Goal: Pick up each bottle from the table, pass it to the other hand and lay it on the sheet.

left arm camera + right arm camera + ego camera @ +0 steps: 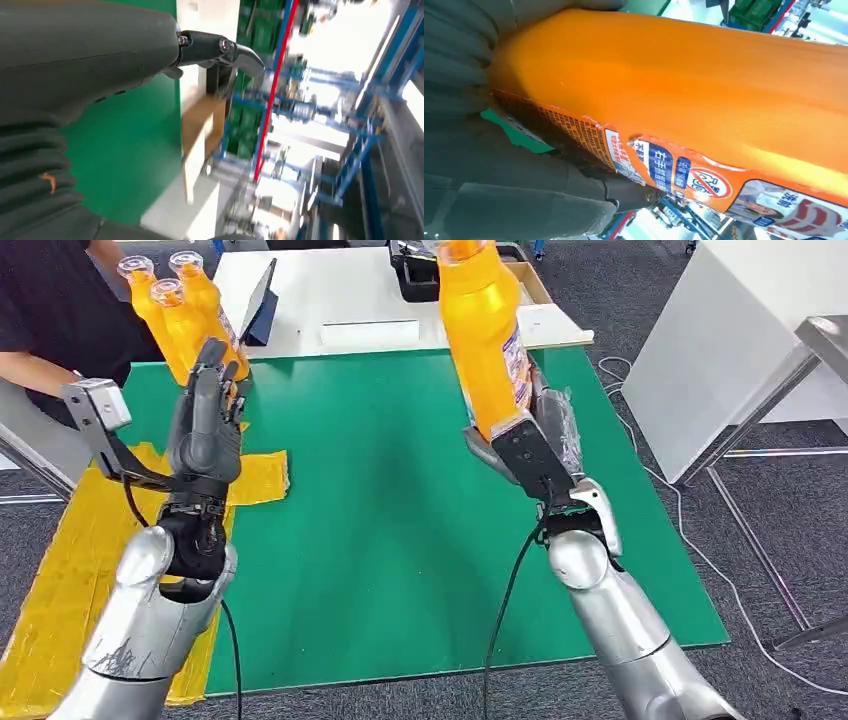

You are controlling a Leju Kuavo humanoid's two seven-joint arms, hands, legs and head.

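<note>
My right hand (535, 445) grips an orange bottle (485, 330) by its base and holds it upright above the green mat (400, 510). Up close the bottle (704, 95) shows its printed label, with my right hand (499, 165) wrapped around it. My left hand (208, 420) is raised over the mat's left side with its fingers straight and nothing in it; in the left wrist view a fingertip (240, 52) juts out with nothing held. Three more orange bottles (180, 315) stand at the mat's far left corner. The yellow sheet (70, 570) lies along the left edge.
A person in a black top (50, 310) stands at the far left by the bottles. Behind the mat is a white table (330, 290) with a tablet (262, 300) and a black tray (415, 275). A white cabinet (720, 350) stands to the right.
</note>
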